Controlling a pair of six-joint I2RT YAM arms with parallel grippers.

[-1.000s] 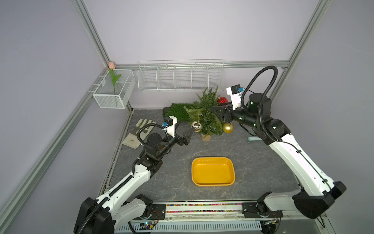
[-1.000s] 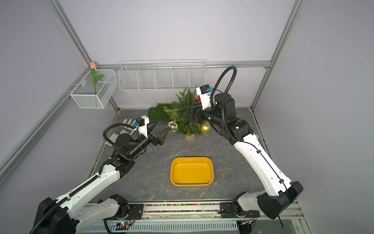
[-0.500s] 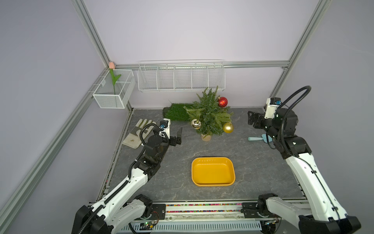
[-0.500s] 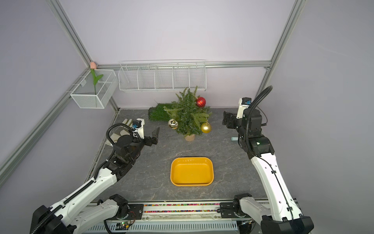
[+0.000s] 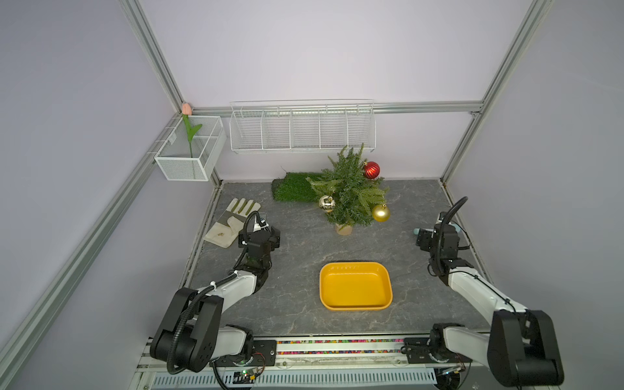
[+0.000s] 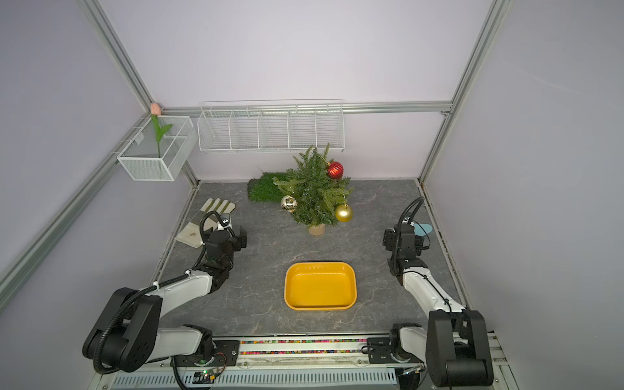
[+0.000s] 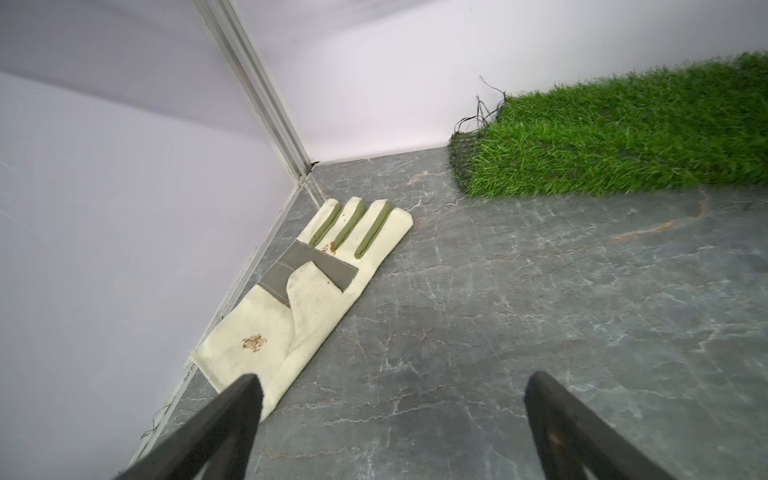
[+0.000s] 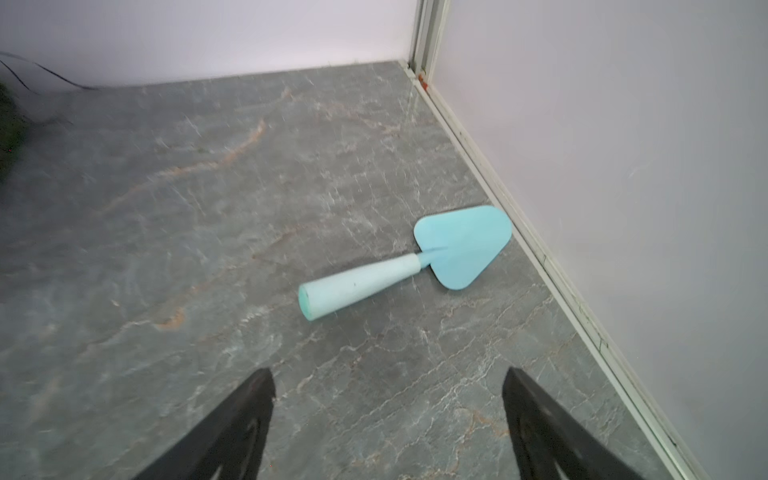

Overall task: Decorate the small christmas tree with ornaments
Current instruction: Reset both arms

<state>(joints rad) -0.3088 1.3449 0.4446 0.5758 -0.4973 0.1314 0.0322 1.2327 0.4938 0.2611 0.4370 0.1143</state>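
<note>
Standing upright on its tan base [image 5: 344, 229], the small christmas tree [image 5: 347, 194] is found well ahead of both grippers, roughly midway between them, at the far side of the table [image 5: 304, 243]. Dark needles are seen, with lighter fern-like tips fanning outward. All three ornaments are hung on it. A ribbed red bauble [image 5: 371, 170] is set high on the side toward the right gripper [image 8: 388, 376], and a smooth gold bauble [image 5: 381, 213] low on that same side. A smaller silver bauble [image 5: 327, 203] is hung low on the side toward the left gripper [image 7: 390, 382].

The left gripper is held spread wide and released — only bare tabletop is framed between its fingers. A cream glove [image 7: 316, 282] with green strips is laid flat just ahead of it, to its outer side along the wall. A roll of artificial grass [image 7: 623, 141] is seen farther ahead on its inner side, partly hidden by the tree's branches in both top views.

The right gripper is likewise parted wide, with nothing gripped. A pale blue trowel [image 8: 407, 257] is laid ahead of it, blade toward the side wall.

Bare table is seen between each gripper and the tree. A yellow tray [image 5: 354, 265] is set between the two arms, behind the fingertips — toward the robot's base. Beyond the tree, a wire rack [image 5: 302, 126] and a wire basket [image 5: 182, 169] holding a tulip [image 5: 186, 108] are mounted on the walls.
</note>
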